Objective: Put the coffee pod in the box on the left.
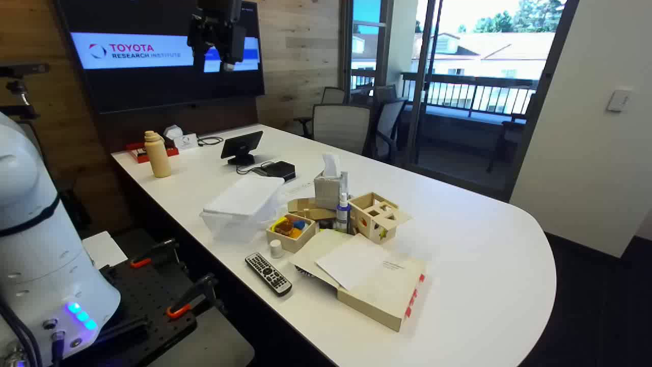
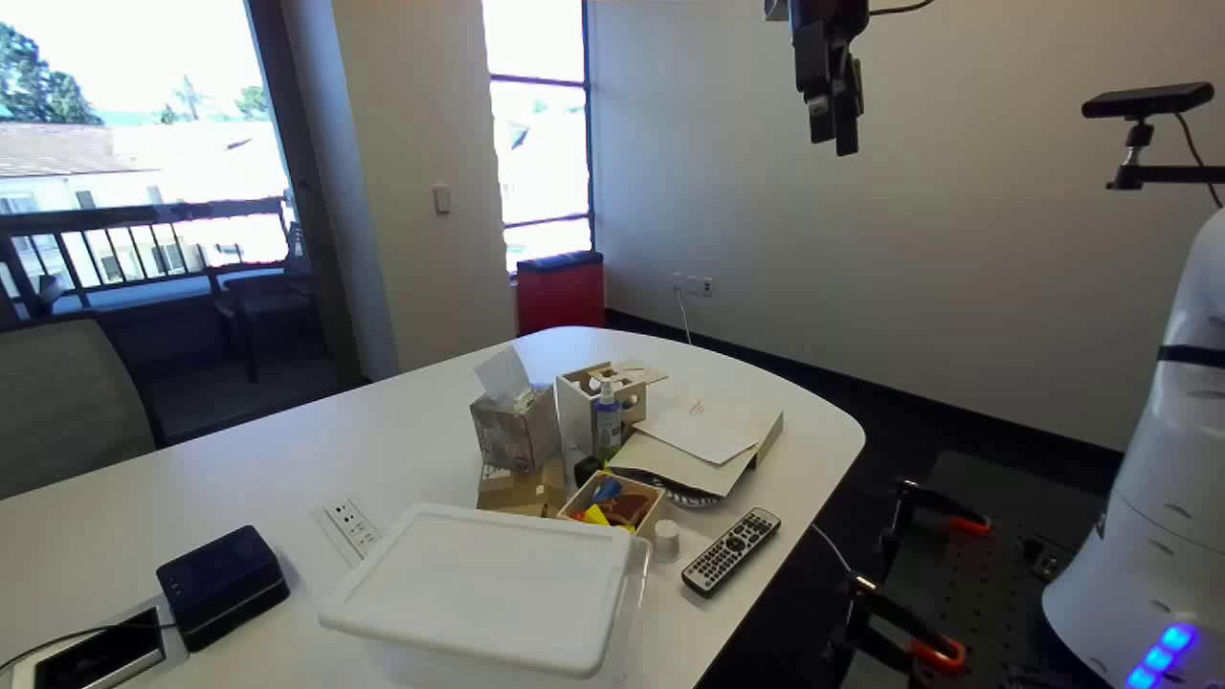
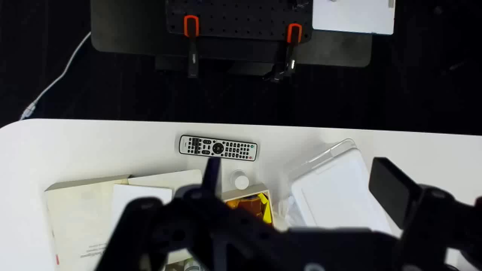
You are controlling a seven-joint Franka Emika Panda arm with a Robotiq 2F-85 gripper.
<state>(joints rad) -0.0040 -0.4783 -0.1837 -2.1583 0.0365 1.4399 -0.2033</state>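
Above a white meeting table [image 1: 473, 285], I have the gripper [image 3: 297, 177] hanging high, its jaws spread wide with nothing between them. My quarry, the white pod [image 1: 275, 248], stands on the table well below, between the remote [image 1: 268, 273] and the crate [image 1: 289, 242]. I judge this the approach, the grasp not yet made: in the wrist view the pod lies off toward one jaw, so the next move calls for a sideways shift, a long descent and a light pinch across its sides, then a lift clear of the crate's wall. I take the box [image 2: 522, 492] to be the low tan one between the crate and the tissue box [image 2: 522, 435]; its inside is hard to read.

Smooth and matte, the pod is a small tapered cup, apparently narrow end up. The box looks like plain brown cardboard, thin-walled and creased; the crate, pale wood heaped with bright toys [image 1: 286, 228]. Near it stand a wooden cube [image 1: 373, 228] cut with shaped holes and a bin [image 1: 232, 224] of cloudy plastic under a flat white lid [image 1: 247, 196].
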